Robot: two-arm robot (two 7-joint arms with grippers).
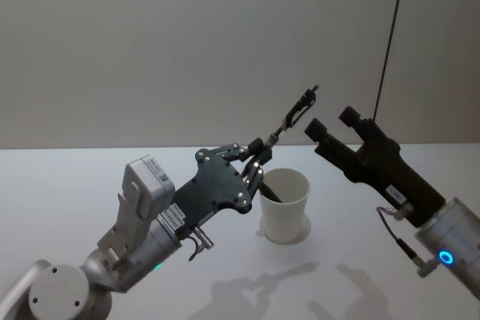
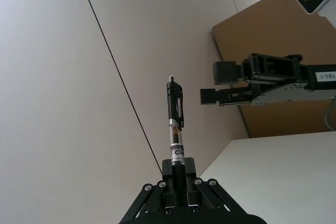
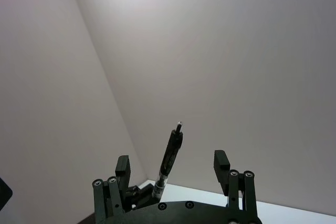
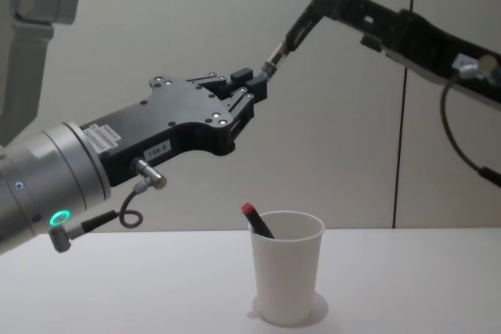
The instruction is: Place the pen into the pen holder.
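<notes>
Left gripper up close is pinching a pen by its lower end, raised well above the white paper cup on the table. Cup already has a red-capped pen leaning inside. Right gripper hangs spread apart just beside the held pen's top.

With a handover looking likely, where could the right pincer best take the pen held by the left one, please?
Probably the free black clip end of the pen, approached from beyond its tip and straddling it. The left pincer is shut on the lower end, and the pen tilts up towards the open right pincer.
</notes>
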